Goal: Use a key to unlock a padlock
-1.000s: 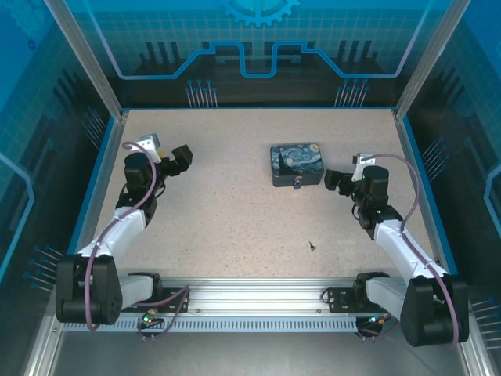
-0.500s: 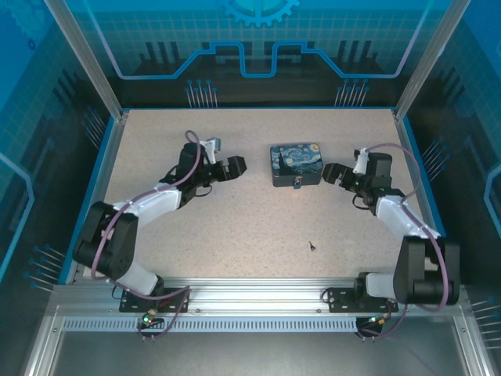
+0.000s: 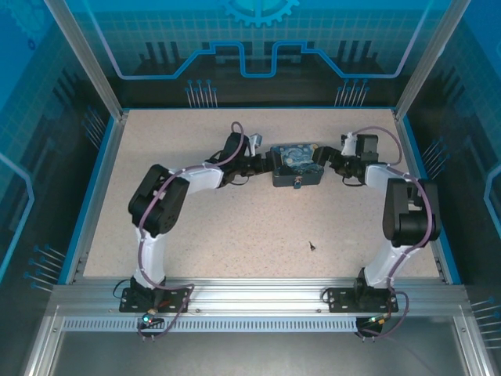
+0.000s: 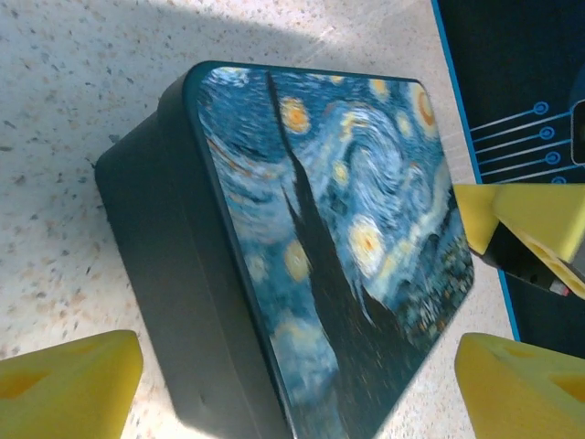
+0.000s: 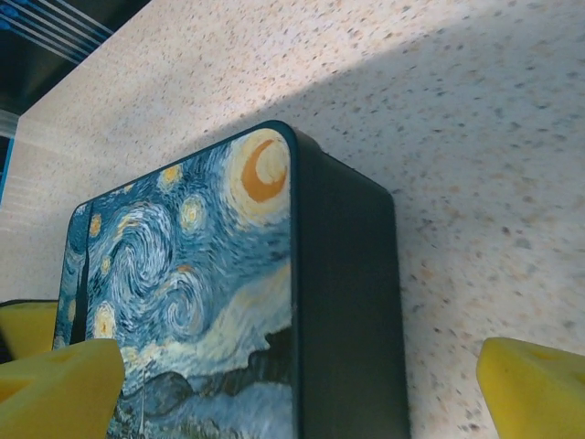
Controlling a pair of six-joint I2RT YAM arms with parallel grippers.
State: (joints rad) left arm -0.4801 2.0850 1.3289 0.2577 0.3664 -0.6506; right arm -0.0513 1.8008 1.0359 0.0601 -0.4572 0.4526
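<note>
Dark-blue starry-night painted box (image 3: 297,163) on speckled beige desk (image 3: 196,235), left tool (image 3: 266,163) and right tool (image 3: 327,160) spread wide, flanking its ends, tiny blue padlock (image 3: 297,186) at its near side, tiny dark metal key (image 3: 311,247) lying well apart

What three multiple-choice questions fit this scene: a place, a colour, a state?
1. Where is the key?
A. On the table, nearer the arm bases than the painted box.
B. On the box lid.
C. In an end effector.
2. What colour are the right end effector's fingertips?
A. Red.
B. Yellow.
C. Black.
3. How do the right end effector's jaws stand?
A. Shut on the key.
B. Shut, empty.
C. Open.
Answers: 1 A, the key lies bare on the table; 2 B, the right wrist view shows yellow tips; 3 C, the tips stand wide apart.
</note>
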